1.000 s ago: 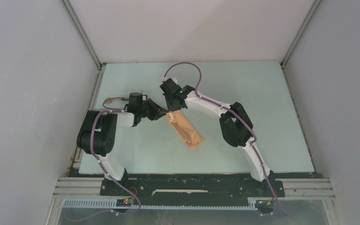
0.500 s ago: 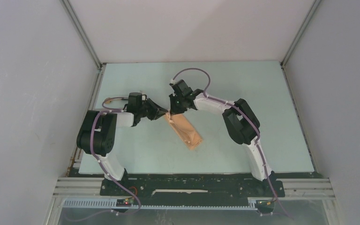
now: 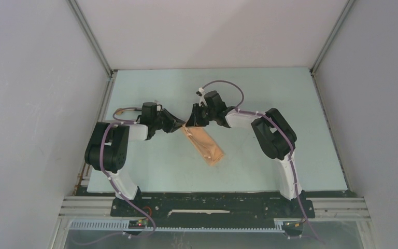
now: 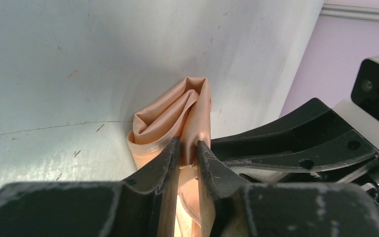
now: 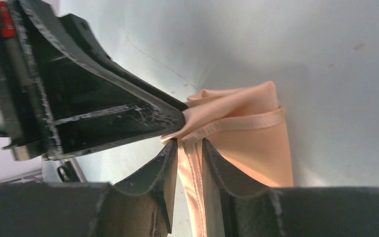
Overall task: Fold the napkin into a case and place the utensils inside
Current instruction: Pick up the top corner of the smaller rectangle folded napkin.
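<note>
At the far left end of the napkin (image 3: 207, 145), the left gripper (image 4: 188, 144) is clenched on a cloth layer; a pull there could drag the fold open or skew it across the worktop (image 3: 269, 104). Just right, the right gripper (image 5: 188, 143) straddles the hem, its grip unclear; a snag might lift it. The napkin lies mid-worktop, a narrow, creased peach pocket.

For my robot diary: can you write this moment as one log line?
left gripper: shut on case | right gripper: open around case hem | where: case's far end
</note>
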Available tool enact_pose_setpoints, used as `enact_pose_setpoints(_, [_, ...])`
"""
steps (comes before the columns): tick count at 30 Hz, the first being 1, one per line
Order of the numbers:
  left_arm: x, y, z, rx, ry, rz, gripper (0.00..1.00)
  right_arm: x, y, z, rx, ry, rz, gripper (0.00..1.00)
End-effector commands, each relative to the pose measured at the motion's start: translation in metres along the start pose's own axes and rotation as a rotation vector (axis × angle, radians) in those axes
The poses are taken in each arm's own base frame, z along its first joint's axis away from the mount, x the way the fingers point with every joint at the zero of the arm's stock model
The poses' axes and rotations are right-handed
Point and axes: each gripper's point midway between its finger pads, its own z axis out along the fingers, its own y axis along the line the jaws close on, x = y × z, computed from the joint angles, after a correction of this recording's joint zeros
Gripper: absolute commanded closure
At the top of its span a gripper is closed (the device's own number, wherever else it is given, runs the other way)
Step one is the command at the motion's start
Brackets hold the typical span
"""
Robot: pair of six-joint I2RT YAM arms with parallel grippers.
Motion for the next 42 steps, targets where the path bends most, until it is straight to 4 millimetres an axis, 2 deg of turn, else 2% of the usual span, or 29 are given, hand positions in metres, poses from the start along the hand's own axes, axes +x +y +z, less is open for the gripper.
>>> enact_pose_setpoints(1, [-0.003, -0.009, -0.008, 0.038, -0.018, 0.032, 0.77, -0.037, 0.049, -0.017, -0.187, -0.114, -0.034, 0.66])
enact_pose_setpoints(11, [-0.002, -0.011, -0.008, 0.043, -0.015, 0.030, 0.77, -0.033, 0.045, -0.011, -0.179, -0.115, -0.054, 0.54])
enact_pose_setpoints(18, [-0.003, -0.014, -0.010, 0.052, -0.018, 0.031, 0.77, -0.025, 0.037, -0.001, -0.144, -0.089, -0.087, 0.50])
enact_pose_setpoints(27, [-0.004, -0.018, -0.010, 0.063, -0.011, 0.022, 0.76, -0.014, 0.037, 0.008, -0.117, -0.074, -0.165, 0.51])
enact_pose_setpoints(36, [-0.004, -0.024, -0.012, 0.089, -0.006, 0.004, 0.64, -0.011, 0.037, 0.014, -0.098, -0.070, -0.202, 0.53])
enact_pose_setpoints(42, [-0.001, -0.024, -0.012, 0.101, 0.003, -0.011, 0.62, -0.014, 0.034, 0.015, -0.068, -0.084, -0.215, 0.53])
